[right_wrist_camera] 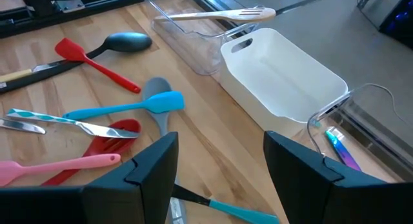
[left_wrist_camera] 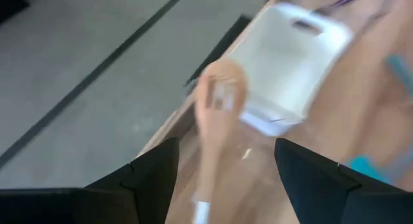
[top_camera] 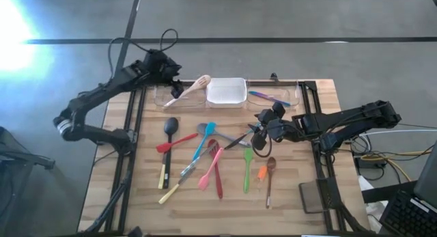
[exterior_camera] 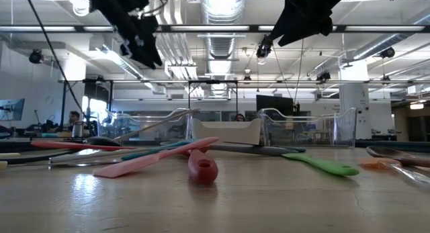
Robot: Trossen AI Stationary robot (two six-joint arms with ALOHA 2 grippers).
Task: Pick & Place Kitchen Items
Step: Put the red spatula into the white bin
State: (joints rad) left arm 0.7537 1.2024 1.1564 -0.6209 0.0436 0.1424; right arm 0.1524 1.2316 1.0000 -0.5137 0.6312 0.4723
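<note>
Three trays stand in a row at the counter's (top_camera: pixel 321 138) far edge: one white tray (top_camera: pixel 227 91) between two clear trays (top_camera: pixel 179 98) (top_camera: pixel 276 97). The left clear tray holds one wooden spatula (top_camera: pixel 192 88); the right one holds one purple-and-blue utensil (top_camera: pixel 268 96). Nearer than the white tray lie about a dozen loose utensils, among them one black ladle (top_camera: pixel 168 145), one red spatula (top_camera: pixel 175 143), one pink spatula (top_camera: pixel 211 168), one green spoon (top_camera: pixel 247 167) and one blue spoon (top_camera: pixel 203 138).

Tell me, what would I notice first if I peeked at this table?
Probably the colorful utensils scattered mid-table, like the red spatula, blue spatula and green spatula. Behind them sits the white tray. The left gripper hovers above a wooden spatula resting in a clear tray.
</note>
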